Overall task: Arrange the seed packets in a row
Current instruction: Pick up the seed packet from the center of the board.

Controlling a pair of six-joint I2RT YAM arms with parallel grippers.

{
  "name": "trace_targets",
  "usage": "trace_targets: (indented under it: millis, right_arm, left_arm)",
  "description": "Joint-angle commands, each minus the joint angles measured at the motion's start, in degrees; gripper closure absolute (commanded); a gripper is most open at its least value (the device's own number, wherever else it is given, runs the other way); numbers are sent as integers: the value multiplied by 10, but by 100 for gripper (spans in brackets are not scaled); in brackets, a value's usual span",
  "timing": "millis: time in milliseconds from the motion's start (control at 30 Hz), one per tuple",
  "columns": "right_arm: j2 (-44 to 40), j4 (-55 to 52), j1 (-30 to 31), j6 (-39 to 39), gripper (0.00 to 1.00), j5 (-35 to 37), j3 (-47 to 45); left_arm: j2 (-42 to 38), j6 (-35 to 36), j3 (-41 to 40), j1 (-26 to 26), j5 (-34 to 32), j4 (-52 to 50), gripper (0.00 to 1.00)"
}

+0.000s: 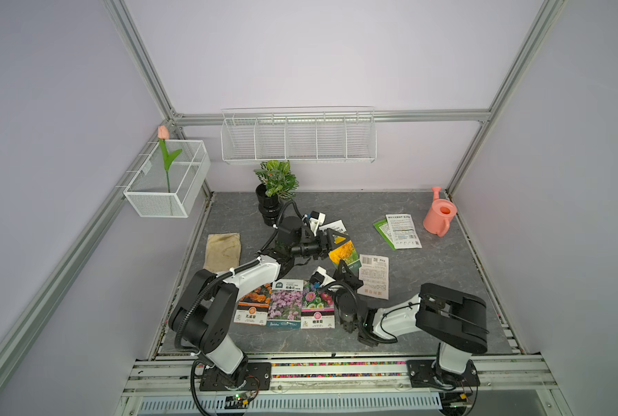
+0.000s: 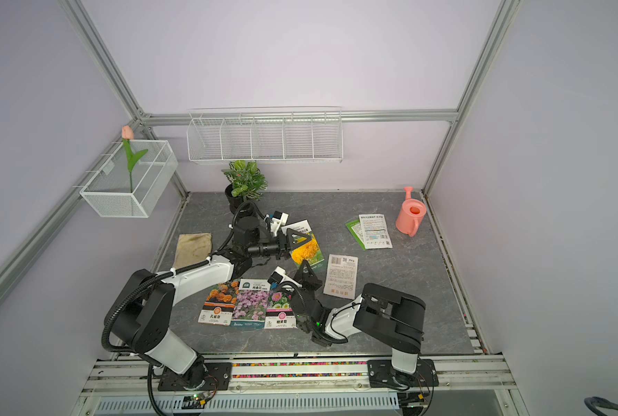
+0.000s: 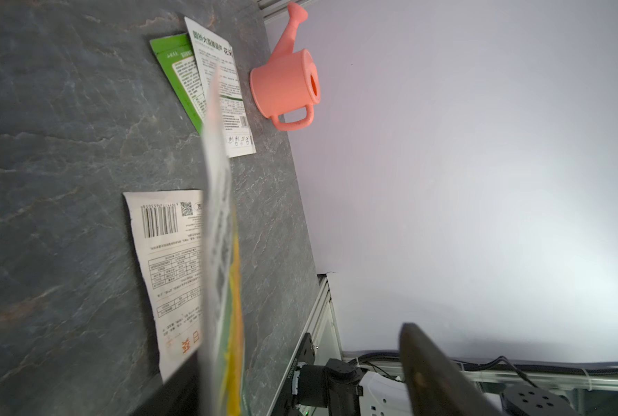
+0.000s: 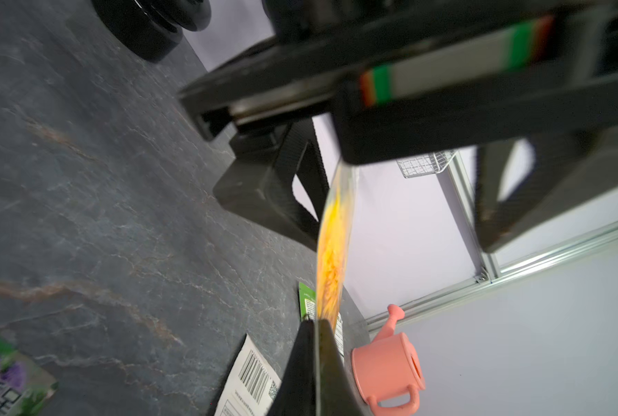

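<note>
Grey stone-look table (image 1: 415, 277), lavender walls (image 1: 318, 54), aluminium frame. Dial is the tabletop, with 12 at the back wall.

- Wire rack (image 1: 298, 138) on the back wall, and a wire basket (image 1: 167, 194) on the left wall with a tulip (image 1: 163, 144) in it.
- Plant (image 1: 277, 178) at 11 against the back edge, can (image 1: 439, 216) in the 2 corner, cloth (image 1: 223, 252) flat at 9.
- Row at 6–7 near the front edge, face up and side by side with edges touching: orange packet (image 1: 251, 306), pink packet (image 1: 286, 304), mixed packet (image 1: 317, 306).
- Yellow packet (image 1: 343, 252) is about centre, lifted off the table between the two grippers; it shows edge-on in both wrist views.
- Right gripper (image 1: 347, 273): jaws clamped on the packet's near end.
- Left gripper (image 1: 334, 239): jaws apart, straddling the far end. One finger (image 3: 430, 363) stands clear of the packet; the other sits just beside it.
- Barcode packet (image 1: 374, 275) lies back up, just beside centre at 3.
- At 1–2, a white packet (image 1: 403, 230) lies back up, overlapping a green packet (image 1: 381, 230). Both are near the can but not touching it.
</note>
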Motion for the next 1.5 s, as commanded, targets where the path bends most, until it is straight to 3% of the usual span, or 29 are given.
trace_targets:
  millis: [0, 167, 200, 267, 300, 333, 400, 467, 500, 533, 600, 733, 833, 933, 1100, 1267, 1467]
  right_arm:
    - [-3, 100, 2, -65, 93, 24, 22]
    - [0, 100, -9, -68, 91, 38, 31]
    - [-1, 100, -9, -64, 76, 41, 32]
    - [-8, 100, -9, -51, 14, 48, 32]
    - [-17, 98, -9, -37, 3, 49, 28]
    - [-31, 95, -5, -22, 11, 54, 23]
    - [-71, 24, 7, 29, 11, 57, 15]
    - [-154, -259, 14, 210, 11, 25, 23]
    - [-214, -494, 8, 375, 11, -52, 47]
    - [-273, -665, -22, 511, 11, -168, 69]
    - [-359, -726, -79, 608, 11, -325, 47]
    - [-499, -787, -181, 683, 11, -519, 16]
    - [-546, -795, -286, 743, 11, -707, 11]
    - [-541, -760, -372, 800, 11, -869, 4]
    - [-491, -626, -467, 899, 8, -1065, -26]
    - [-451, -470, -509, 997, 1, -1160, -55]
    - [-415, -358, -516, 1064, 30, -1198, -78]
  left_arm:
    - [-5, 14, 11, -2, 3, -10, 50]
    - [-27, 85, 30, -1, -27, -115, 100]
    - [-28, 91, 33, -1, -29, -122, 100]
    - [-28, 98, 36, 5, -31, -124, 100]
    - [-29, 100, 34, 12, -33, -123, 100]
    - [-30, 105, 34, 20, -35, -123, 100]
    - [-32, 115, 32, 40, -37, -123, 100]
    - [-30, 127, 32, 58, -33, -119, 100]
    - [-27, 135, 35, 65, -28, -120, 100]
    - [-23, 142, 39, 70, -22, -123, 100]
    - [-15, 163, 51, 74, -2, -133, 100]
    - [-8, 193, 61, 73, 46, -141, 100]
    - [-17, 204, 48, 67, 66, -128, 100]
    - [-26, 207, 32, 46, 105, -92, 100]
    - [-37, 256, 36, -2, 152, -119, 100]
    - [-33, 242, 26, -16, 184, -86, 100]
    - [-17, 205, 31, -16, 192, -45, 100]
